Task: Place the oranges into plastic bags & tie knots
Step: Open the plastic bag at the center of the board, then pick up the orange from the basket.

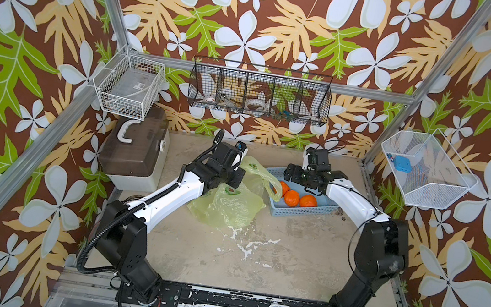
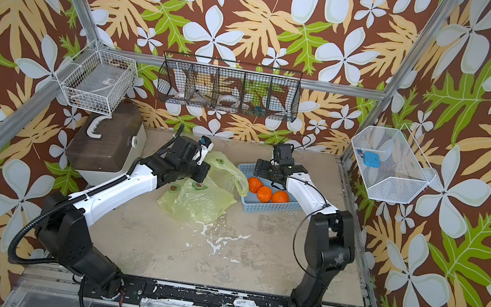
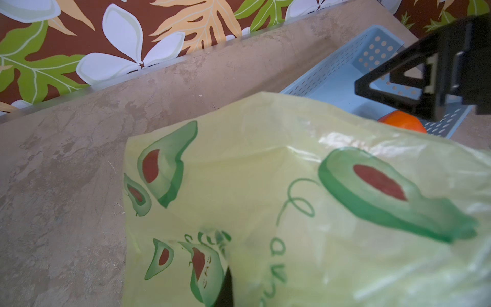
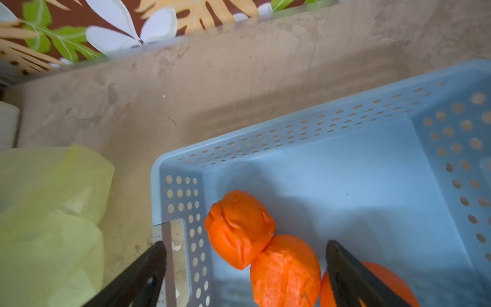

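Three oranges [image 1: 292,197] [image 2: 264,193] [image 4: 285,271] lie together in a light-blue perforated basket [image 1: 324,209] [image 2: 265,209] [image 4: 345,170]. The yellow-green avocado-print plastic bag [image 1: 229,206] [image 2: 197,201] [image 3: 292,186] lies crumpled left of the basket, one flap lifted. My left gripper [image 1: 240,168] [image 2: 206,165] is shut on that lifted flap; the plastic drapes over its fingers [image 3: 225,289]. My right gripper [image 1: 288,174] [image 4: 245,248] hovers open over the basket's left end, above the oranges and touching none of them. No knots are in view.
A brown-lidded toolbox [image 1: 132,150] stands at the back left of the table. Wire baskets [image 1: 260,92] hang on the walls above. White dried spills [image 1: 243,246] mark the tabletop in front of the bag. The basket's far wall runs close to the back wall.
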Controlling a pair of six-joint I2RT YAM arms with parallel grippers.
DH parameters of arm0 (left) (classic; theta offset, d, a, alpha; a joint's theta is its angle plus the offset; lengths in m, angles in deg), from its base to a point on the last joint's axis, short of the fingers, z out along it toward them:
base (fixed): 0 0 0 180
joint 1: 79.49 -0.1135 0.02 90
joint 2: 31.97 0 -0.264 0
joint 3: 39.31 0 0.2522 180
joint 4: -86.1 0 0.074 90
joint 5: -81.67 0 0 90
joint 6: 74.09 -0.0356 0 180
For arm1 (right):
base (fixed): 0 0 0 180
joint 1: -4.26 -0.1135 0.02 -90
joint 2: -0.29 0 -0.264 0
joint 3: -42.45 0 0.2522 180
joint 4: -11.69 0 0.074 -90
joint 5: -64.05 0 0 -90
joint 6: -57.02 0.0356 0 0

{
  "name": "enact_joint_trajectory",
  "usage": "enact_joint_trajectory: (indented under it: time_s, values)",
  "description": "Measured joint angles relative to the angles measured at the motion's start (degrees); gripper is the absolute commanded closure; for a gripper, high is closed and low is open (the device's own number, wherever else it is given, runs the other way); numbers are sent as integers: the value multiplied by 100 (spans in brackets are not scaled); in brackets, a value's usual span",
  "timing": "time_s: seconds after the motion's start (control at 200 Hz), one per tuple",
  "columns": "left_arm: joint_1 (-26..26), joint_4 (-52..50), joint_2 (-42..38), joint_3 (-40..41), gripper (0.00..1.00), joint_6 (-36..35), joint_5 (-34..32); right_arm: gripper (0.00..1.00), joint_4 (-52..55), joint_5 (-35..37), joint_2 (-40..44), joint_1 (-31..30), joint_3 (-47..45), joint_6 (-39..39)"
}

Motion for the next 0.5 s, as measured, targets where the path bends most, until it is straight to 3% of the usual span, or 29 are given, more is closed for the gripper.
enact_joint_trajectory:
  time_s: [0.31,0.5]
  values:
    - [-2,-144,-72,4,100,20,284,12,286,212,-1119,-254,435,-313]
    - [-2,-144,-76,13,100,24,369,36,236,94,-1209,-328,400,-363]
